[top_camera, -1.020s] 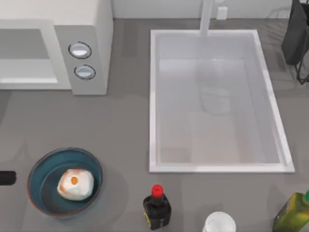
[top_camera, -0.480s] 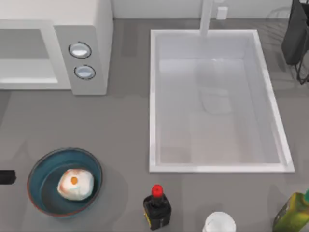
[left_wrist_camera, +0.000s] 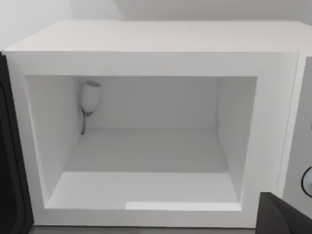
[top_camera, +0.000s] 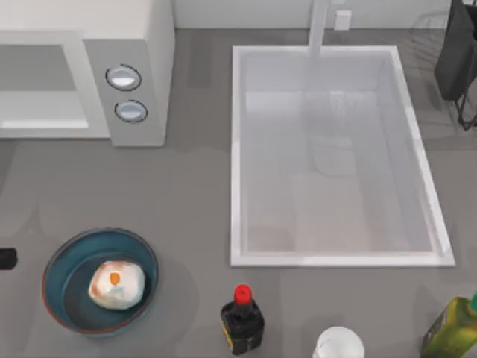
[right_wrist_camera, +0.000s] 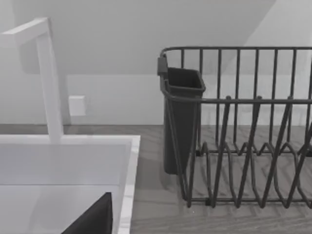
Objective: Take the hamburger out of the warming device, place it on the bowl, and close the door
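Observation:
The hamburger, a pale lump with an orange patch, lies inside the blue-teal bowl at the table's front left. The white warming device stands at the back left, and its cavity is open and bare inside. The door is swung open, showing as a dark edge beside the cavity. A dark bit of my left arm pokes in at the table's left edge, just left of the bowl. A dark part of my left gripper faces the cavity. My right gripper faces the sink's back right.
A white sink with a faucet fills the middle and right. A dark dish rack stands at the back right. Along the front edge are a dark red-capped bottle, a white cup and a green bottle.
The dark bit of my left arm at the table's left edge has drawn back to the left and slightly away from the front. The hamburger and bowl have stayed put.

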